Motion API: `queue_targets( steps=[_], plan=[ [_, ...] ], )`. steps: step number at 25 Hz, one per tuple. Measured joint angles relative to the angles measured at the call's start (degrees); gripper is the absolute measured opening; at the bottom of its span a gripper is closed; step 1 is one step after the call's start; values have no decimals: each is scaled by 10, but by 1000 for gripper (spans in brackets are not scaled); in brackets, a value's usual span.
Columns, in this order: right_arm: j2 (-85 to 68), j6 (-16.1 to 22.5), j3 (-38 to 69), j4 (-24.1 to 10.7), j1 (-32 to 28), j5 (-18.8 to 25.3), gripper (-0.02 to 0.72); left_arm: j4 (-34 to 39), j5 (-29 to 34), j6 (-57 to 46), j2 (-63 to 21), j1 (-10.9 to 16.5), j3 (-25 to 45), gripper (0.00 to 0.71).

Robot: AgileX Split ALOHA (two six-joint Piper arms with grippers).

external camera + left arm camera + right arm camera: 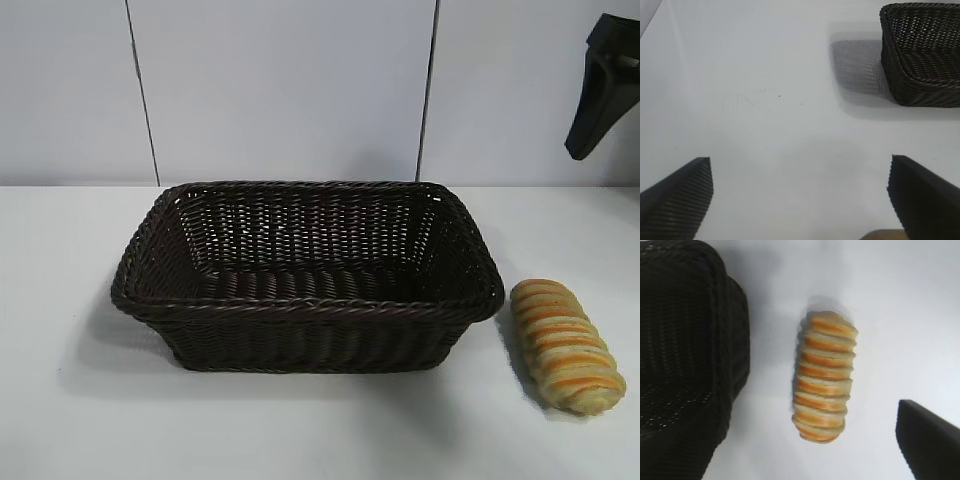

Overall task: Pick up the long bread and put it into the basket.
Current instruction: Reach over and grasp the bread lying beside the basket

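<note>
White table [300, 430] and pale panelled wall frame the scene. Over the table's right end the right hand [598, 88] hangs high in the air, spread wide and holding nothing, well above the long bread [567, 346]. That loaf lies flat on the table just beside the right end of the basket [310, 305], not touching it. At the far side, the left hand [800, 195] is also spread wide and empty over bare table, near the basket's left end.
</note>
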Motion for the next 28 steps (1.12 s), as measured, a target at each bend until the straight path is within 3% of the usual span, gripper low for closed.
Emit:
queue_targets(
  steps=[9, 17, 24, 28],
  plan=[
    [0, 0, 119, 15, 0, -160, 695, 0, -4, 0, 0, 0, 1, 687],
    [3, -1, 175, 53, 0, -253, 695, 0, -4, 0, 0, 0, 1, 687],
    [69, -24, 181, 92, 0, -269, 677, 0, -4, 0, 0, -26, 1, 687],
    [84, -41, 181, 116, 0, -278, 667, 0, -4, 0, 0, -26, 1, 687]
  ],
)
